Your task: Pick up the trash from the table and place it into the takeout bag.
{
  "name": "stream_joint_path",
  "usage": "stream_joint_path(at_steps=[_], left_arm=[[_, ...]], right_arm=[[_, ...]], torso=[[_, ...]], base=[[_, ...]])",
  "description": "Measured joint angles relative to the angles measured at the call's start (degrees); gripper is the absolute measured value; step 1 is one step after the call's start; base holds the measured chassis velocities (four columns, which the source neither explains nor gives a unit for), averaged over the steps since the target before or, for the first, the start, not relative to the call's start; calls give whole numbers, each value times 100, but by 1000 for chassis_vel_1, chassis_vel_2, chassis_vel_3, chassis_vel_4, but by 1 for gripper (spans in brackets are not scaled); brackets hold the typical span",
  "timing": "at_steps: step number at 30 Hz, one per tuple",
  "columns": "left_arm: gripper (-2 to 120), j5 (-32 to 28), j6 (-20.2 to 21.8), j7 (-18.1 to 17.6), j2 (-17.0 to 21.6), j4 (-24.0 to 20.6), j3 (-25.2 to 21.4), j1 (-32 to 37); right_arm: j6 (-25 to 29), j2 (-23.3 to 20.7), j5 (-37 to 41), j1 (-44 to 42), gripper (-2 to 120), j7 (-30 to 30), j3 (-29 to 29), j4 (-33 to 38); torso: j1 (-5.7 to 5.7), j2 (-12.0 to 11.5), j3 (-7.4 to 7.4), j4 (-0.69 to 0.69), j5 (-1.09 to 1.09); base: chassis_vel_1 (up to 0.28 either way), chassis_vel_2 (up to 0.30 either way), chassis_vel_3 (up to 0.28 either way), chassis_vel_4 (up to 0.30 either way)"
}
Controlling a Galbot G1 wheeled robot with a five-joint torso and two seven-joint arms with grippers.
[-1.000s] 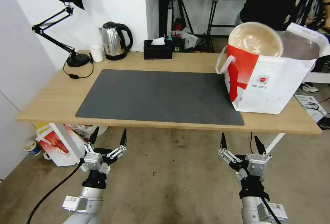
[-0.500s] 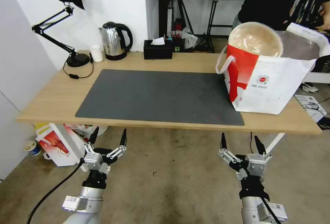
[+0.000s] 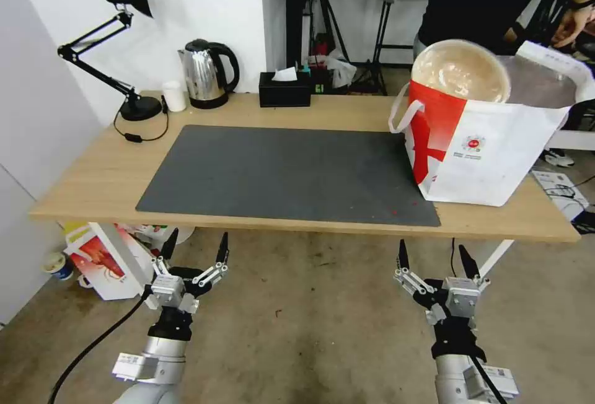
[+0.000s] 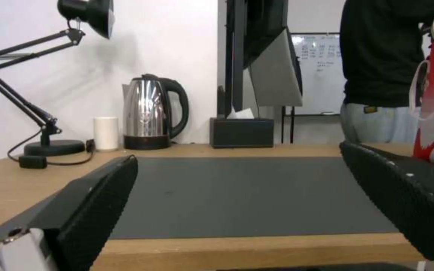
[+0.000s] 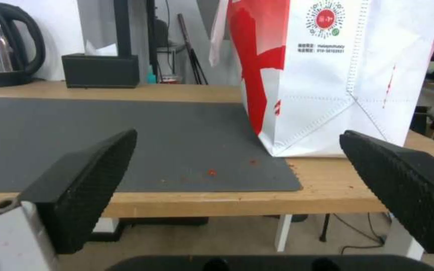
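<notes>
While your table [image 3: 111, 175] carries the takeout bag [image 3: 489, 156] at its right end, barely on the mat [image 3: 279, 175], a beige bowl [image 3: 460, 70] tilts in the bag's mouth, and your left gripper [image 3: 193, 248] and right gripper [image 3: 432, 254] hang spread wide below the front edge.

The takeout bag [image 3: 489, 150] hides most of a beige bowl [image 3: 460, 70] propped in its mouth; deeper contents cannot be told, and its far side is cut off.
</notes>
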Motion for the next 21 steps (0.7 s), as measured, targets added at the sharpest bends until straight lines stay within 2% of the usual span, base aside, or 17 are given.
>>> stream_joint_path(at_steps=[21], left_arm=[[100, 0, 0, 0, 0, 0, 0, 0]], right_arm=[[0, 0, 0, 0, 100, 0, 0, 0]], torso=[[0, 0, 0, 0, 0]], base=[[0, 0, 0, 0]])
